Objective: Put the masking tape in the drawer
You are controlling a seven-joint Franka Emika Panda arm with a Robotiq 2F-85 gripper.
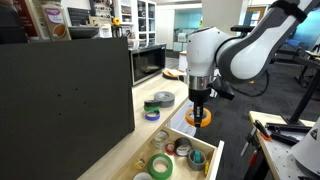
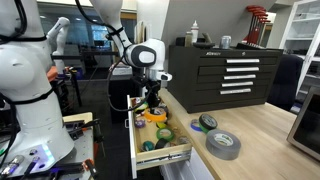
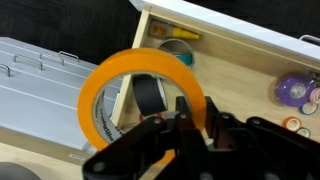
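My gripper point(image 1: 199, 105) is shut on the masking tape point(image 1: 198, 118), an orange ring that hangs from the fingers just above the open drawer point(image 1: 207, 146), near its end wall. In the wrist view the tape point(image 3: 105, 78) fills the middle, its rim pinched between the fingers point(image 3: 188, 110), with the drawer point(image 3: 235, 48) beyond it. In an exterior view the tape point(image 2: 156, 115) hangs over the far end of the drawer point(image 2: 162, 154). The drawer holds several tape rolls and small items.
A grey roll point(image 1: 164, 98), a green roll point(image 1: 151, 106) and a blue roll point(image 1: 151, 116) lie on the wood counter. A large grey roll point(image 2: 223, 144) and smaller rolls point(image 2: 207, 123) show on the counter. A dark panel point(image 1: 60, 95) stands nearby, a black tool cabinet point(image 2: 225, 70) behind.
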